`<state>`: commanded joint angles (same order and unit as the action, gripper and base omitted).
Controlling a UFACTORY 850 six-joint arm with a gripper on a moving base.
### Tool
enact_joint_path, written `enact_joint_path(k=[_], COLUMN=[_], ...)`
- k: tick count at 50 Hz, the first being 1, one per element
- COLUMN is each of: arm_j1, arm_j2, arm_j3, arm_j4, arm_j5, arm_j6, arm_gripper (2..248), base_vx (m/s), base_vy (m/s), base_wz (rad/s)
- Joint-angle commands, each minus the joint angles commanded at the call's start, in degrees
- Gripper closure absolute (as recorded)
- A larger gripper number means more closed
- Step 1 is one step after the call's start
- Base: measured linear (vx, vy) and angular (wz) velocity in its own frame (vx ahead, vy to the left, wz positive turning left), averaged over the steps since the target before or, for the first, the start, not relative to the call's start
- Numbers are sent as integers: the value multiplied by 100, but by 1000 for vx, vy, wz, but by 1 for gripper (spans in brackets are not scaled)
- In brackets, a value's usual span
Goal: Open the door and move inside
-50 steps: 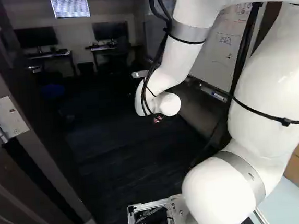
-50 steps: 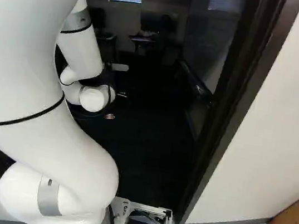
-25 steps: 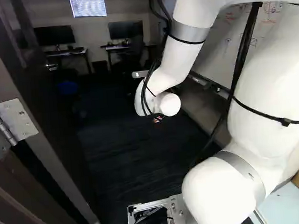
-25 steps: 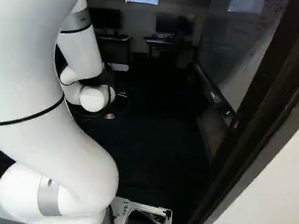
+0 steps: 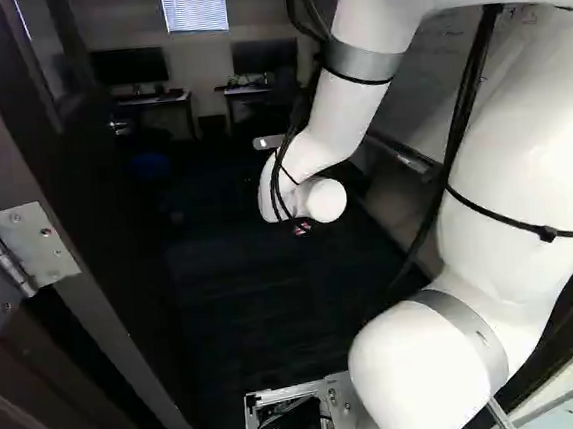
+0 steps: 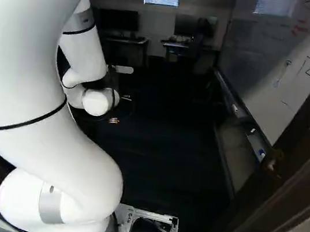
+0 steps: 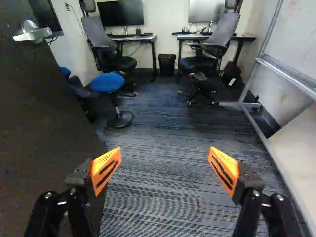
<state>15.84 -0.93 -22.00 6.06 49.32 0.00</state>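
Wide open is the pincer, with the big dark door open beside it and a blue stool ahead of it.

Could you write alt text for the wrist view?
An open gripper with orange pads reaches over striped carpet beside a dark door with a lever handle. Ahead are a blue-seated stool, two office chairs by desks with monitors, and a whiteboard.
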Motion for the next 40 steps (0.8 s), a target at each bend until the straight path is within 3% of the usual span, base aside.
enact_joint_path(k=[8,40], arm_j1=[0,0], arm_j2=[0,0], arm_j3=[0,0], arm_j4=[0,0], arm_j5=[0,0], arm_j6=[0,0], arm_gripper=[3,3], base_vx=[130,148], base_vy=[30,5], base_wz=[159,-2])
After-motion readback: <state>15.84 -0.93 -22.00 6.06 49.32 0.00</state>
